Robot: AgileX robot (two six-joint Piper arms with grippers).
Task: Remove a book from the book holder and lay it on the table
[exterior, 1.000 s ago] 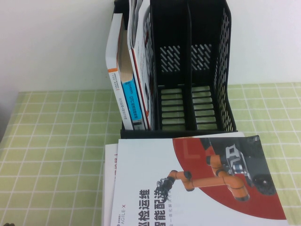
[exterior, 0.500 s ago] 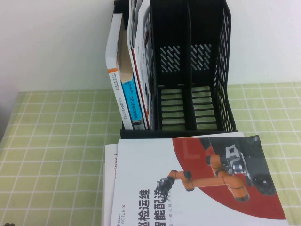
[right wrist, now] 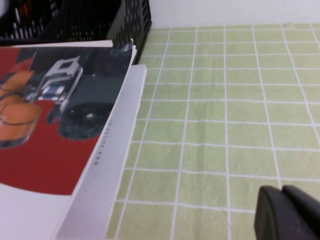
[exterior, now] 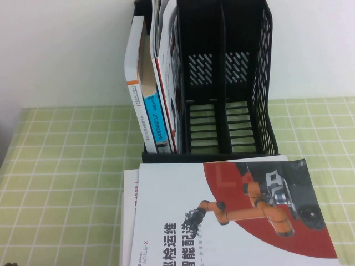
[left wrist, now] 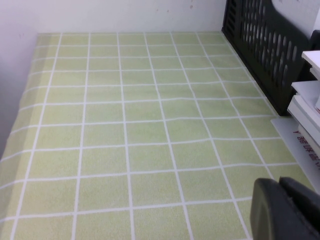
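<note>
book (exterior: 233, 216): white cover, dark-red curve, orange robot arm, flat on desk (exterior: 61, 183), near side | book holder (exterior: 222, 83): black, upright, just beyond, two right compartments empty

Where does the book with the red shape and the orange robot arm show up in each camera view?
High view: the book lies flat at lower centre, in front of the book holder.
Left wrist view: only white page edges beside the holder; its cover is not seen.
Right wrist view: its red cover is on the left side.
Shared landmark: the black book holder, seen in all three.
</note>
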